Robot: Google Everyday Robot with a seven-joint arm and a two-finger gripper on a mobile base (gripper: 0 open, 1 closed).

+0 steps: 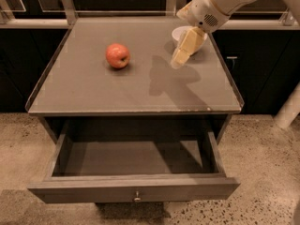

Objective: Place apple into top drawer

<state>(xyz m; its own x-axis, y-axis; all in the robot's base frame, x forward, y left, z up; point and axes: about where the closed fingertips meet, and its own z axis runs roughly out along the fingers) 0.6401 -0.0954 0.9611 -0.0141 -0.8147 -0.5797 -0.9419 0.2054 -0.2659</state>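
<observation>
- The arm enters from the upper right of the frame. Its upper part is cut off by the top edge, so only the white rounded casing near the wrist, the forearm and part of the next link show.
- A white bowl sits at the upper right of the tabletop, mostly hidden behind the gripper. Only part of its rim, inside and side wall can be seen.
- The gripper, pale cream in colour, slants down and to the left from the wrist. Its tip hangs above the tabletop in the upper right of centre, just in front of the bowl.
- It cannot be told whether the claw is apart or together; it reads as one tapered shape. Nothing is seen in its grasp.
- The apple, round and red-orange with a paler patch, rests on the tabletop at upper left of centre, well apart from the gripper.
- The top drawer is pulled open in the lower half of the frame. It is a wide, shallow, dark grey-brown box with a flat front and a small metal knob at its centre.
- The arm's shadow lies on the smooth, matte grey tabletop.
- The floor is speckled, like polished stone.
- A white post is cut off at the right edge.
</observation>
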